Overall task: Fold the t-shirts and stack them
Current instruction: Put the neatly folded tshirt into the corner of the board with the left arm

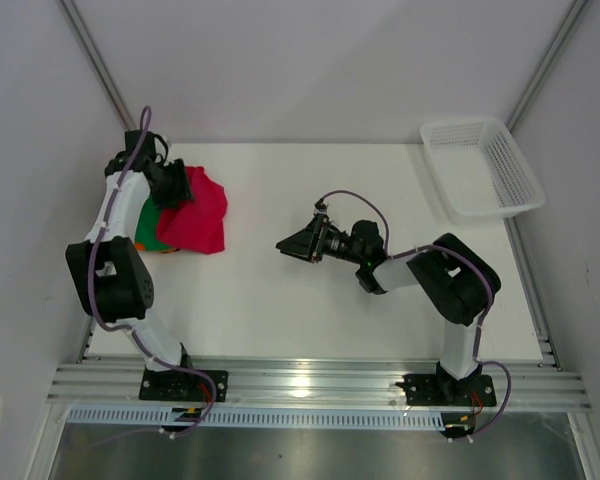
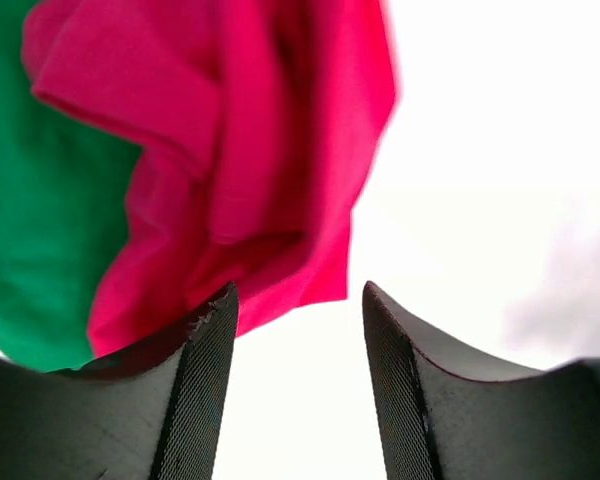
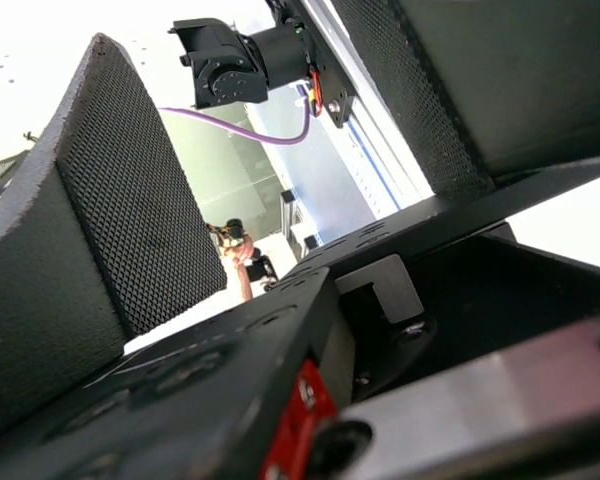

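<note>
The t-shirts lie in a pile at the table's left edge. A crumpled crimson-red one (image 1: 198,212) is on top, a green one (image 1: 147,228) under it, and an orange sliver (image 1: 166,248) shows at the near edge. My left gripper (image 1: 172,186) hovers at the pile's far left corner. In the left wrist view it (image 2: 300,305) is open, with the crimson shirt's edge and bare table between its fingers; the crimson shirt (image 2: 250,150) and the green shirt (image 2: 40,190) lie just beyond the left fingertip. My right gripper (image 1: 298,245) stands open and holds nothing at mid-table, pointing left.
A white mesh basket (image 1: 480,166) sits at the back right corner. The right wrist view looks between the two fingers toward the rail at the near edge. White walls close in on both sides of the table (image 1: 310,310).
</note>
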Robot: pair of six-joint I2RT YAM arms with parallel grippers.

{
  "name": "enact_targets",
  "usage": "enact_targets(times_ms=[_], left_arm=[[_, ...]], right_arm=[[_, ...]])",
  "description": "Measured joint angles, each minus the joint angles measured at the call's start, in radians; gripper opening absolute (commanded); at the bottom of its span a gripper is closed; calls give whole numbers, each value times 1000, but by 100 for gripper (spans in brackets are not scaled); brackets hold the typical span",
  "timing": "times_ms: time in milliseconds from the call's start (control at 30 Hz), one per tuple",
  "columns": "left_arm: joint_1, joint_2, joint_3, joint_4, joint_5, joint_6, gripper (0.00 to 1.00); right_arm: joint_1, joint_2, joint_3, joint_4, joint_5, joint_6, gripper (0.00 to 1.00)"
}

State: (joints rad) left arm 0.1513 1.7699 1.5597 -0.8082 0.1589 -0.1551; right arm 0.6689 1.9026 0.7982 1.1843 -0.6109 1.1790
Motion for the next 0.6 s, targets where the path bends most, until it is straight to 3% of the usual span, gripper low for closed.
enact_targets(times_ms=[33, 267, 433, 533, 600], left_arm=[[0, -13, 0, 8, 16, 0, 56], [10, -43, 30, 12, 93, 17, 99], [24, -54, -24, 47, 225, -50, 100], [27, -127, -179, 187, 401, -204, 100], [18, -218, -344, 410, 509, -372, 100]], right_arm=[[0, 0, 0, 1, 0, 0, 66], [4, 1, 0, 3, 0, 1, 66], [4, 1, 0, -4, 7, -4, 66], [9, -4, 21, -87, 51, -55, 67], [28, -26, 87, -272, 154, -138, 70]])
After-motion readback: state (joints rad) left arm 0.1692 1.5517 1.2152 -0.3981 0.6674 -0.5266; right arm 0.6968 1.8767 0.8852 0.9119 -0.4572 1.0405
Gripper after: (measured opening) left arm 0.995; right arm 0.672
